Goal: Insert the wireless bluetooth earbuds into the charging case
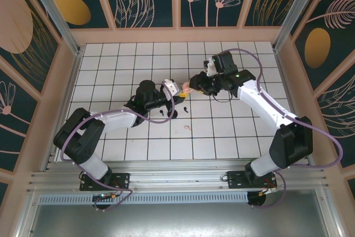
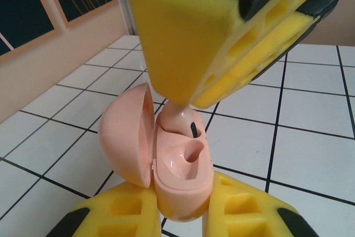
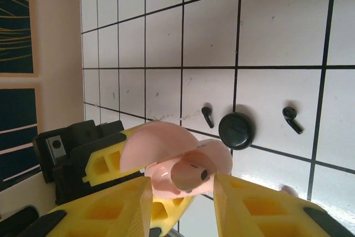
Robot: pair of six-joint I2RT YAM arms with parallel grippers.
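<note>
My left gripper [image 2: 183, 206] is shut on the base of a pale pink charging case [image 2: 180, 184], held above the table with its lid [image 2: 125, 137] swung open. One pink earbud [image 2: 180, 119] sits in the far slot; the near slot [image 2: 191, 154] is bare. From above, my right gripper [image 3: 182, 190] hangs over that earbud [image 3: 191, 173], its jaws parted with a gap on each side of the bud. On the tiles lie another pink earbud [image 1: 187, 128], a shut black charging case [image 3: 236, 130] and two black earbuds [image 3: 207, 116] [image 3: 292, 119].
Both grippers [image 1: 180, 91] [image 1: 195, 85] meet over the middle of the white tiled table [image 1: 233, 137]. Pink wooden walls [image 1: 177, 34] ring the table. The black case [image 1: 173, 115] lies just in front of the left gripper.
</note>
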